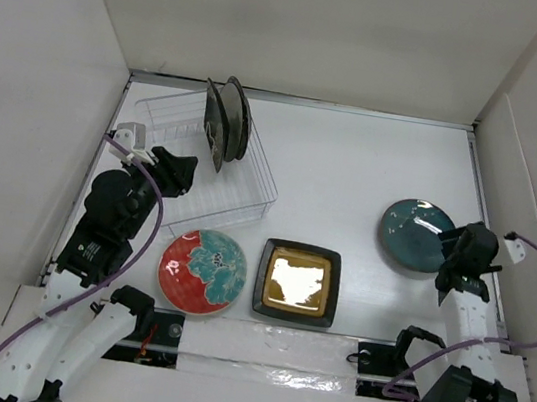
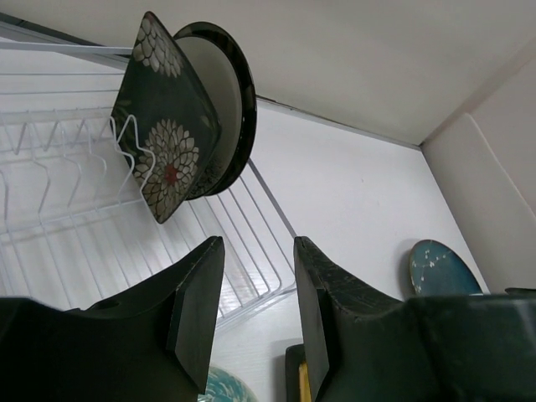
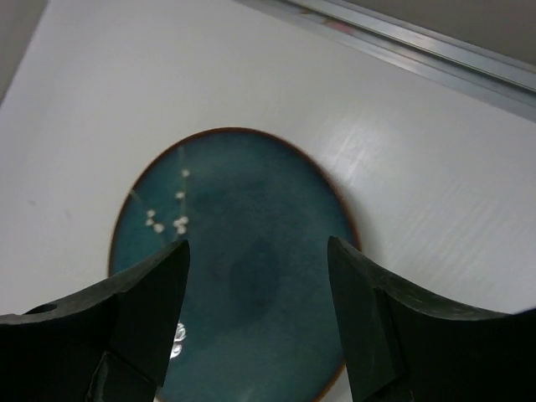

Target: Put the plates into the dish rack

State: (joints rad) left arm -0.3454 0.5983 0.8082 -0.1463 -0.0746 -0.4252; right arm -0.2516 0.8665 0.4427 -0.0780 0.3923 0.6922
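OK, the right gripper [image 3: 255, 264] sits over the teal plate [image 3: 239, 276] with its fingers apart and nothing between them, so you're set up for the pick, not in it yet. That plate lies flat on the table [image 1: 353, 173], on the right side, well apart from the dish rack [image 1: 242, 207] at the left. Flat plate, low rim: I'd go for the edge nearest the arm, one finger over the rim and one wedging under it. Tilt the wrist so the lower finger slides in rather than shoving the plate away. The glaze looks slick, so close fully before lifting and lift slowly; expect the plate to swing in the grip. The left gripper [image 2: 258, 285] hangs over the rack's near side, fingers also apart and empty. It faces the two plates already upright at the rack's far end: the square dark floral plate [image 2: 163, 126] and the round dark-rimmed cream plate [image 2: 230, 92], close together. The rack is probably a stretch for the right arm, so plan a handoff mid-table or a set-down near centre for the left arm. Keep the left clear of the standing pair. The red plate with teal flowers [image 1: 202, 270] and the square black-gold plate [image 1: 298, 282] lie flat side by side near the front edge. Slot the teal one edge-down in the free gap next to the floral plate.
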